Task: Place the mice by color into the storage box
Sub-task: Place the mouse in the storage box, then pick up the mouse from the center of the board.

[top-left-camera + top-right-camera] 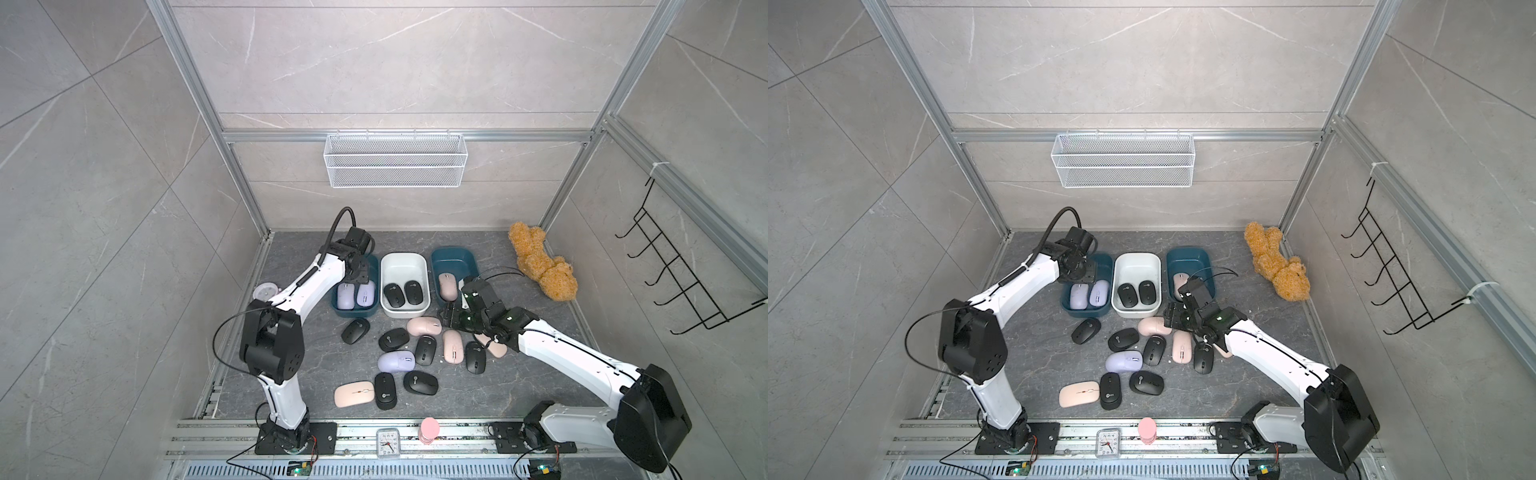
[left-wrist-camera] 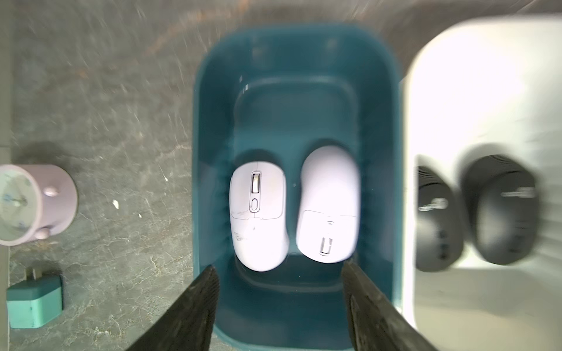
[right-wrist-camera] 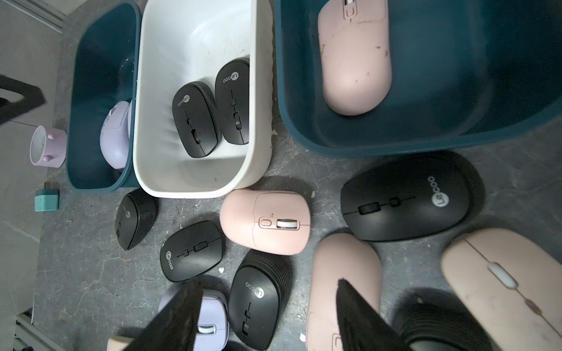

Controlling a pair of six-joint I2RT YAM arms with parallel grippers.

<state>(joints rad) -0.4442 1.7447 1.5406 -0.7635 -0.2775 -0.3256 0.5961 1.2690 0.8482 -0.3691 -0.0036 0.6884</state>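
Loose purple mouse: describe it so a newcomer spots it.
Find the white bin, middle of a row of three. Among the mice scattered before it lies the loose purple mouse. It alone is lilac there; its neighbours are black or pink.

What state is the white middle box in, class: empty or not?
Not empty: two black mice lie side by side inside the white box; its remaining floor is bare.

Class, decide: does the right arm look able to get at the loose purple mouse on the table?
Probably yes: the purple mouse lies uncovered, nothing on top, and the right end effector hangs open nearby.
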